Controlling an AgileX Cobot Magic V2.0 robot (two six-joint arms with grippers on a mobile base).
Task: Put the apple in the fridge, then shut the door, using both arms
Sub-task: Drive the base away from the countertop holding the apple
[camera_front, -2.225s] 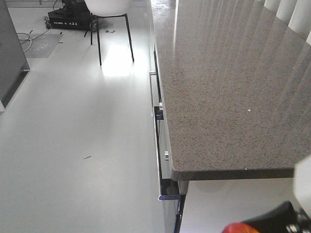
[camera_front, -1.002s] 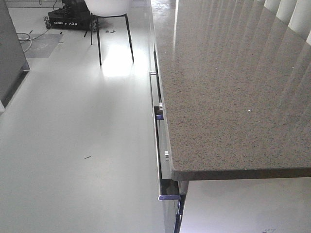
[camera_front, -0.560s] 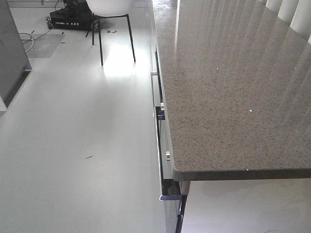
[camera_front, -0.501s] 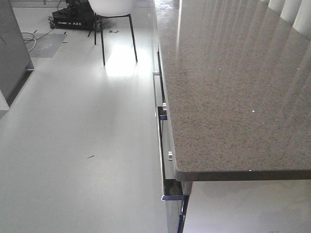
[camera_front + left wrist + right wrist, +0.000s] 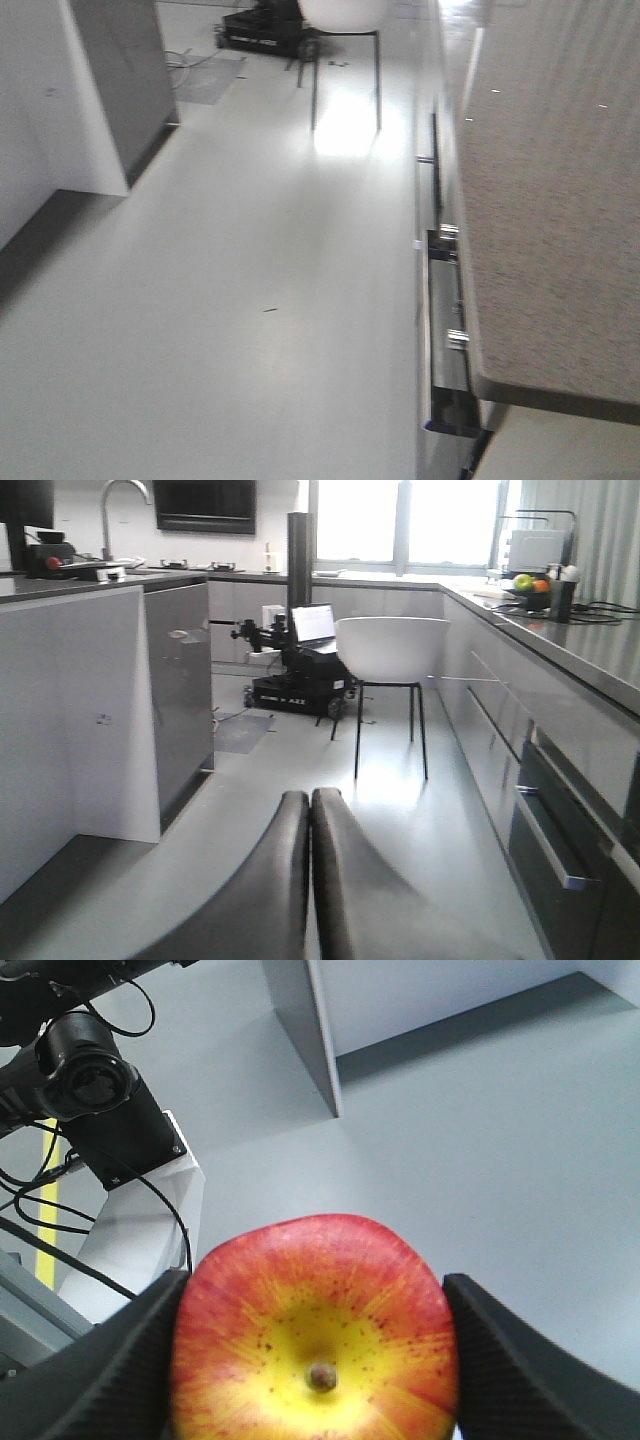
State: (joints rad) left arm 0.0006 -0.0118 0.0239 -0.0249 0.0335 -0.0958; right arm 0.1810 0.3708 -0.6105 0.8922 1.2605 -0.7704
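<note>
In the right wrist view the red apple (image 5: 315, 1350) with its yellow, dimpled end facing the camera fills the lower middle. My right gripper (image 5: 315, 1295) is shut on it, one black finger (image 5: 120, 1360) pressing its left side and the other its right. It hangs over bare grey floor. In the left wrist view my left gripper (image 5: 310, 800) is shut, its two dark fingers pressed together and holding nothing, pointing down the kitchen aisle. The fridge and its door are out of view. Neither gripper shows in the front view.
A speckled stone counter (image 5: 560, 200) with drawers and metal handles (image 5: 452, 338) runs along the right. A grey-and-white island cabinet (image 5: 120, 80) stands left. Down the aisle are a white chair (image 5: 390, 650) and a black wheeled machine (image 5: 295, 695). A fruit bowl (image 5: 530, 588) sits on the counter.
The front view has swung left: the counter slid to the frame's right and the island cabinet came in at the left. The apple, seen at bottom right in the earliest picture, has left that view.
</note>
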